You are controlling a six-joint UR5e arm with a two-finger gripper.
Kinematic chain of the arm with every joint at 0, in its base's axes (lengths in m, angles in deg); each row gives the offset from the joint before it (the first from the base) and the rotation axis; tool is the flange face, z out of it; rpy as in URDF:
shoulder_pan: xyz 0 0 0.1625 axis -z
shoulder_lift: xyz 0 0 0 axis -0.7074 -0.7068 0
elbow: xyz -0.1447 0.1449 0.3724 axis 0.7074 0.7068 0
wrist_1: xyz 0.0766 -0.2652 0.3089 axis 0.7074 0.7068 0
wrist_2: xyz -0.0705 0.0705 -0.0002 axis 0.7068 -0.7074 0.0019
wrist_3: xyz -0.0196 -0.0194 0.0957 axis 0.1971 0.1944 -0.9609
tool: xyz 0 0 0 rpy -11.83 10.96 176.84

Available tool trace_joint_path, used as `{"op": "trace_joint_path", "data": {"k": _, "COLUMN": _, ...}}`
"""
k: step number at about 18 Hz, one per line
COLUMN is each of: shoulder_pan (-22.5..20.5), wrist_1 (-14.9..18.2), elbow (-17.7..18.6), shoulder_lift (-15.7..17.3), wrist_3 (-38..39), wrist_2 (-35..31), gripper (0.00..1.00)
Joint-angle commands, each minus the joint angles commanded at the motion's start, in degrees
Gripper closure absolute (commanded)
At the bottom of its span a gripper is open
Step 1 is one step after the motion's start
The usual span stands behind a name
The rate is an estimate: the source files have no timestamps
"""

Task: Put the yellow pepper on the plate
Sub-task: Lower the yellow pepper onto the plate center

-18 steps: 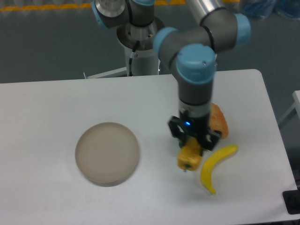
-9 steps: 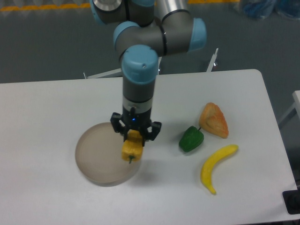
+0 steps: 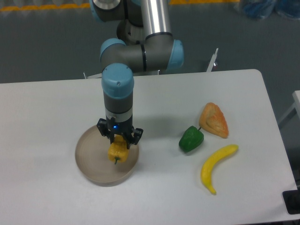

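Note:
The yellow pepper (image 3: 117, 152) hangs stem-down between the black fingers of my gripper (image 3: 118, 143), which is shut on it. Pepper and gripper are over the right half of the round beige plate (image 3: 91, 159), which lies on the white table at centre left. I cannot tell whether the pepper touches the plate's surface. The arm's wrist comes straight down from above and hides the plate's far right rim.
To the right lie a green pepper (image 3: 191, 139), an orange wedge-shaped item (image 3: 213, 120) and a long curved yellow banana (image 3: 216, 166). The robot base stands behind the table's far edge (image 3: 140, 77).
My gripper carried the yellow pepper left from beside the banana, uncovering the green pepper, and now holds it lower over the plate's right half.

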Motion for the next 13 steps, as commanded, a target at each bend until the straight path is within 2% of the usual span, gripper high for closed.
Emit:
{"op": "trace_joint_path", "data": {"k": 5, "shoulder_pan": 1.06, "wrist_1": -0.99, "elbow": 1.14, "shoulder_lift": -0.36, "wrist_3": -4.3, "wrist_2": -0.09, "gripper": 0.66}}
{"op": "trace_joint_path", "data": {"k": 13, "shoulder_pan": 1.68, "wrist_1": -0.99, "elbow": 1.32, "shoulder_lift": -0.53, "wrist_3": -4.22, "wrist_2": -0.09, "gripper": 0.65}}
